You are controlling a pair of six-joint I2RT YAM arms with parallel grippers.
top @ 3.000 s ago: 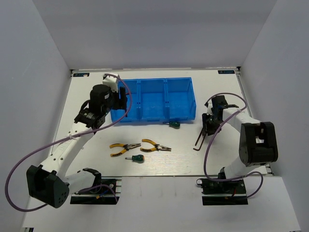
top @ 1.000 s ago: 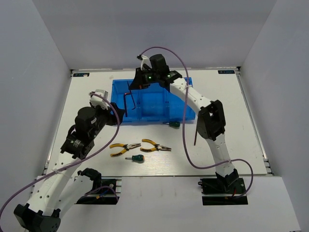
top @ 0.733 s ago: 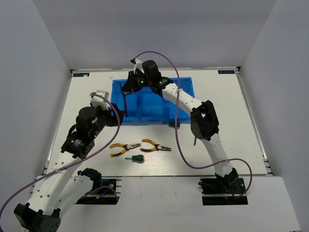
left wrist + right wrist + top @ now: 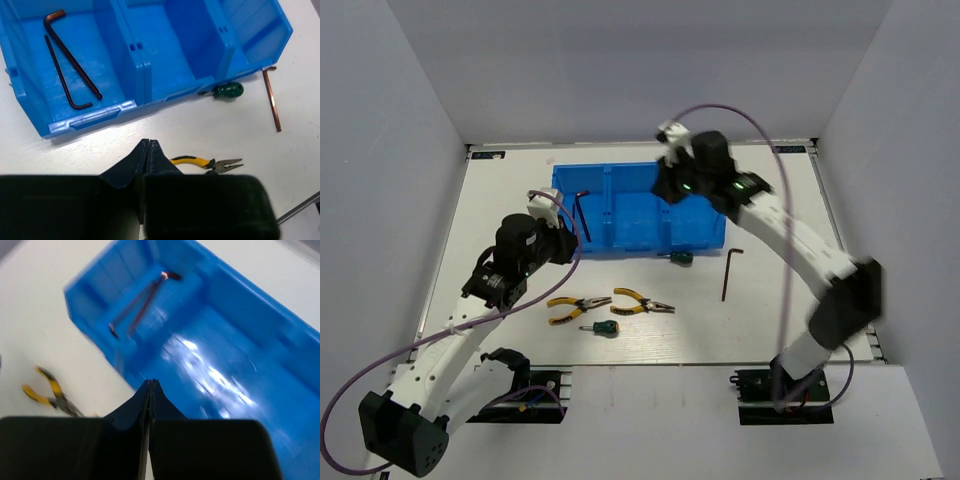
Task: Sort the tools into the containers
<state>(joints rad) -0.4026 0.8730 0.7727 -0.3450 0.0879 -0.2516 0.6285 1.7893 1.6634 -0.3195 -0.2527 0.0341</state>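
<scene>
- Since a second ago my right arm has swung away from the tray's left end toward the right. The hex key it carried then is gone from the right gripper [image 4: 150,383], whose jaws are now pressed together on nothing. The left gripper [image 4: 148,145] has edged nearer the tray and closed too, also empty.
- The blue tray [image 4: 85,119] lies just ahead of the left gripper and directly beneath the right one. It looks rigid and needs no handling.
- Two hex keys [image 4: 72,55] lie flat in the left compartment, ahead and left of the left gripper.
- One pair of yellow-handled pliers [image 4: 207,162] sits just beside the left fingertips, to their right. The second pair [image 4: 578,306] lies behind that gripper. I judge them the heaviest pieces. The handles may swing at the joint, so I'd pinch across both rubbery grips near the pivot.
- A loose hex key [image 4: 272,100] lies on the table well to the left gripper's right. It looks thin, stiff and slick, so I'd pinch mid-shank, fingers straddling it.
- One green screwdriver [image 4: 227,90] rests against the tray's near wall, ahead and right of the left gripper. Another [image 4: 603,328] lies behind it near the pliers. They look light and likely to roll, so I'd grip across the handle.
</scene>
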